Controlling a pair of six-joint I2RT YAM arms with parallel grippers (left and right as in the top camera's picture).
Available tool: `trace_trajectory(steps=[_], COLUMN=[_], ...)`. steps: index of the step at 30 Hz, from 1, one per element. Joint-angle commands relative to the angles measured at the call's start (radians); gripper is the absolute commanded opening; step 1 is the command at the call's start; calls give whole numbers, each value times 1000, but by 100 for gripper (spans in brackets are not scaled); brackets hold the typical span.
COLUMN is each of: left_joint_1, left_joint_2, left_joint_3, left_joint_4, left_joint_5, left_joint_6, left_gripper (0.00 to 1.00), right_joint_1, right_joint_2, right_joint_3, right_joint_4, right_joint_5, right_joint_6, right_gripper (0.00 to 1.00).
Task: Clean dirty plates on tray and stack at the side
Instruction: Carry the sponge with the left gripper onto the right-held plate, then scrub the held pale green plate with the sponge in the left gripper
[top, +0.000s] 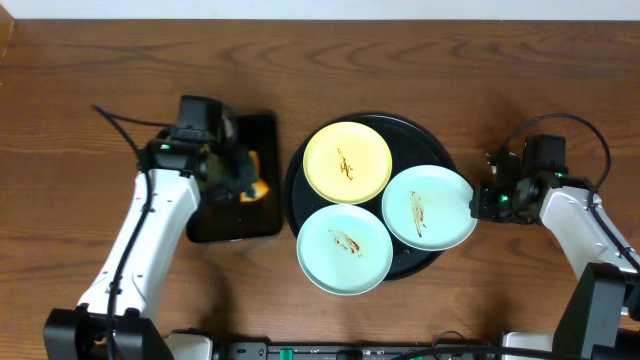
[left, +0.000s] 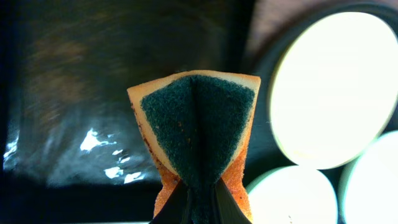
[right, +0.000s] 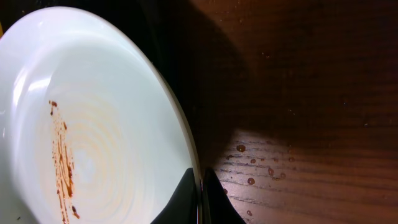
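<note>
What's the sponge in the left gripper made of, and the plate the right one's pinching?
Sponge: orange foam with a dark green fibrous scouring face, bent by the grip, so soft. Plate: pale, smooth, glossy with soft highlights; glazed ceramic or melamine, cannot tell which.

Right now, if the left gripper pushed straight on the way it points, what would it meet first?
Probably the small black rectangular tray, directly beyond the sponge that the left gripper holds; the sponge would touch first. Height above it is unclear.
</note>
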Motion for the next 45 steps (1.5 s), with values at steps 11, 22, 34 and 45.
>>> trace_trajectory(steps=[11, 22, 34, 45], left_joint_1=[-311, -603, -740, -735], left_joint_2=[137, 329, 487, 584], left_joint_3=[247, 247, 247, 246], left_joint_4=[66, 288, 448, 484], left_joint_5=[164, 238, 292, 161], left_joint_6=[5, 32, 38, 39], left_gripper=[8, 8, 7, 7], right_joint_1=[-1, -1, -1, -1], right_joint_2=[5, 5, 5, 5], right_joint_3=[17, 17, 17, 17], right_joint_4=[-4, -4, -7, -27], right_joint_5=[3, 3, 3, 3], right_joint_6=[-7, -7, -7, -7], right_gripper=[1, 1, 1, 1])
